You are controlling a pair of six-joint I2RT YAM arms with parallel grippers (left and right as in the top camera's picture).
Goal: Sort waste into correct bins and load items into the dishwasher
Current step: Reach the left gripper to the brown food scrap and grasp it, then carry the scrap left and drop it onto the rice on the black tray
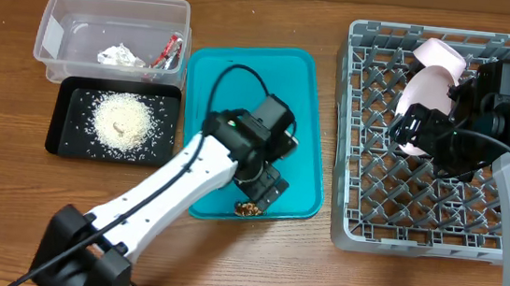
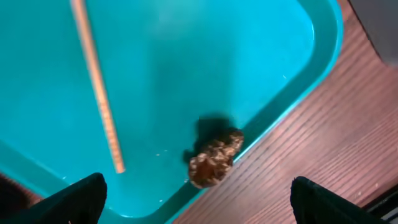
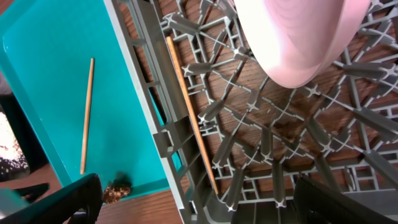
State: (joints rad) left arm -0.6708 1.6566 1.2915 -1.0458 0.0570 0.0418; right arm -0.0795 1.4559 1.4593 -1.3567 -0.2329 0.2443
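Left tool [image 2: 196, 194]: opened wide, nothing between its fingers; it hangs over the near middle part of the teal tray [image 2: 217, 62].
Brown scrap [image 2: 214, 163]: lies in the teal tray, against the middle of the near rim, not gripped.
Chopsticks: one [image 2: 96, 87] flat on the teal tray floor; the other chopstick [image 3: 189, 112] flat inside the grey rack [image 3: 149, 62], along its wall.
Right tool [image 3: 196, 186]: opened, empty, above the grey rack.
Pale bowl [image 3: 298, 37]: in the grey rack, among the pegs.
Rice [image 1: 126, 121]: a heap in the black tray [image 1: 57, 133].
Clear tub [image 1: 52, 58]: holds the white paper [image 1: 121, 55] and the red-and-white wrapper [image 1: 167, 50].
Worktop [image 1: 277, 14]: brown wood.
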